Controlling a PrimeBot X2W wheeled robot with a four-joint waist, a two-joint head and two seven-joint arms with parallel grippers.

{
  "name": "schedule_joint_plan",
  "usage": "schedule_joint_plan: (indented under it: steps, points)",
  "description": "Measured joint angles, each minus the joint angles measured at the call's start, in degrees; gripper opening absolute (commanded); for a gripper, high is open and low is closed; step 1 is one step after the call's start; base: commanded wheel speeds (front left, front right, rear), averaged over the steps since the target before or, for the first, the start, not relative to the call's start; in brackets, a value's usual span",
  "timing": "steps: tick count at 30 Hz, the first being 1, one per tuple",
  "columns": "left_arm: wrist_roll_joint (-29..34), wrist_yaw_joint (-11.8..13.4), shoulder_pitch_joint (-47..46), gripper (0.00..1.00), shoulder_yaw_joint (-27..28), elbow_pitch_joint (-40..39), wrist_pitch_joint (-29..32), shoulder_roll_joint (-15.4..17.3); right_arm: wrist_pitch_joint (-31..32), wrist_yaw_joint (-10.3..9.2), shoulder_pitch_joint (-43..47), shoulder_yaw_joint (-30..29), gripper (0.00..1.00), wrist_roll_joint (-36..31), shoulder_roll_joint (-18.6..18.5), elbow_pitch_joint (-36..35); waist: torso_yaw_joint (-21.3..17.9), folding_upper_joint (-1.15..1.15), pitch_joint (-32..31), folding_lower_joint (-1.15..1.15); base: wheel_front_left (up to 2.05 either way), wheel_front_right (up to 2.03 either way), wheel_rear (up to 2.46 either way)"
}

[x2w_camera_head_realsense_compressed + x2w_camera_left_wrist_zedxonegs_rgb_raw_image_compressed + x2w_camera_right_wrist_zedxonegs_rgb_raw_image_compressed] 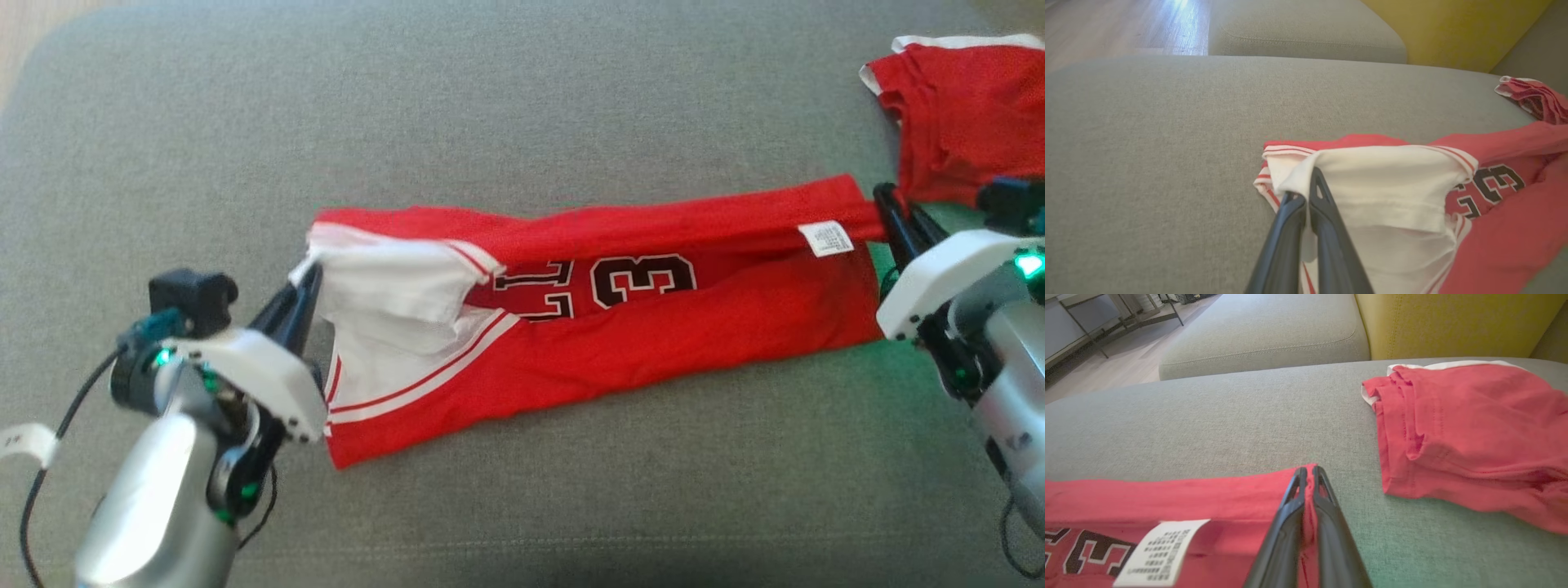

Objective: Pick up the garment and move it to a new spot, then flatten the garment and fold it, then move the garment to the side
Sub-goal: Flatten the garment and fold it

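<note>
The garment [620, 335] is a red jersey with white sleeves and black numerals, lying stretched lengthwise across the grey cushion. My left gripper [304, 282] is shut on its white sleeve end [1372, 179], the cloth pinched between the dark fingers [1327, 212]. At the other end my right gripper [894, 214] is shut on the red hem corner [1274, 490], close to the white care label [1161, 549]. The upper long edge is folded over, so part of the numerals is hidden.
A second red garment [963, 114] lies folded at the far right of the cushion [522, 98], just beyond my right gripper. Another grey cushion [1265, 335] and a yellow backrest [1453, 322] stand behind. Wooden floor [1118, 28] lies past the left edge.
</note>
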Motion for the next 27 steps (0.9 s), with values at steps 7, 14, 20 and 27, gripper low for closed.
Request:
schedule_joint_plan:
  steps: [7, 14, 20, 27]
  points:
    - [-2.5, 0.7, 5.0, 0.00, -0.1, -6.4, 5.1, 1.8, 3.9, 0.00, 1.9, 1.9, 0.00, 2.7, -2.3, -3.2, -0.4, 0.00, -1.1, 0.00, 0.00, 0.00, 0.00]
    - [-6.8, 0.9, 5.8, 0.00, 1.0, -12.1, 9.1, 2.6, 5.4, 0.00, 2.7, 2.9, 0.00, 3.5, -3.6, -4.7, -0.3, 0.00, -1.4, 0.00, 0.00, 0.00, 0.00]
    - [-9.7, 1.2, 6.4, 0.00, 1.5, -15.2, 13.7, 3.3, 6.9, 0.00, 2.9, 3.4, 0.00, 4.4, -3.7, -5.5, -0.1, 0.00, -1.8, 0.00, 0.00, 0.00, 0.00]
    - [-13.0, 1.3, 9.4, 0.00, 1.5, -17.5, 17.7, 3.8, 8.8, 0.00, 5.0, 4.4, 0.00, 5.4, -4.6, -6.0, 0.3, 0.00, -2.4, 0.00, 0.00, 0.00, 0.00]
